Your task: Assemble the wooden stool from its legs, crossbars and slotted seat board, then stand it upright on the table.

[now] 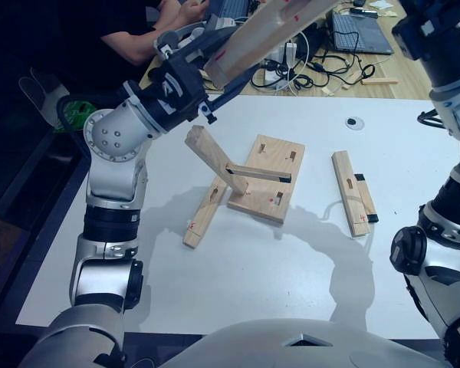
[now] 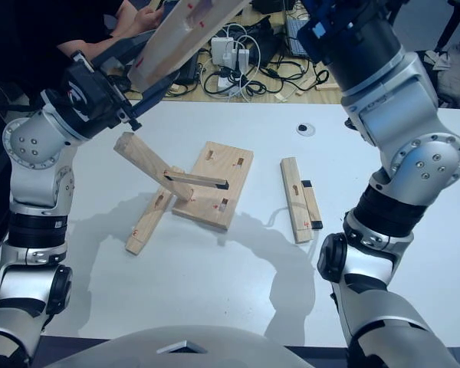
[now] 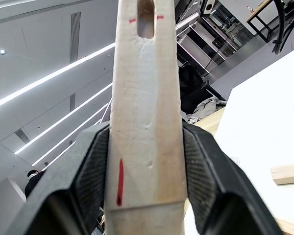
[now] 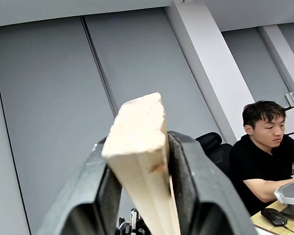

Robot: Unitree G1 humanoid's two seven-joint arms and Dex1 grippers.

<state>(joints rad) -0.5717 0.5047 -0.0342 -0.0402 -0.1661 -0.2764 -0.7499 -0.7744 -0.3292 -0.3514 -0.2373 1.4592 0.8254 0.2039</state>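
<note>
Table: the table [image 1: 238, 284] is a smooth, matte white slab.
Lying leg: the flat leg [image 1: 202, 215] is a squared bar of pale wood with an oblong slot. It lies on the table just beside the seat board's left edge.
Seat: the seat board [image 1: 264, 201] sits mid-table, a thick oblong of the same pale wood with small rectangular slots and red marks.
Propped pair: the tilted leg [image 1: 207, 149] stands up from the seat board. A thin crossbar [image 1: 259, 175], dark at its tip, juts from it across the board.
Right side: the slotted leg [image 1: 349, 188] lies flat with the dark-ended slat [image 1: 366, 201] touching its side.
Left hand: the left gripper [image 3: 147, 147] has its ribbed black pads clamped on the raised leg [image 3: 147, 78], high over the table's far edge.
Right hand: the right gripper [image 4: 139, 161] is closed tight on the wood piece [image 4: 137, 122], whose rough-sawn end is showing.
Behind: the desk [image 1: 414, 84] is wooden and carries laptops and tangled cables.
</note>
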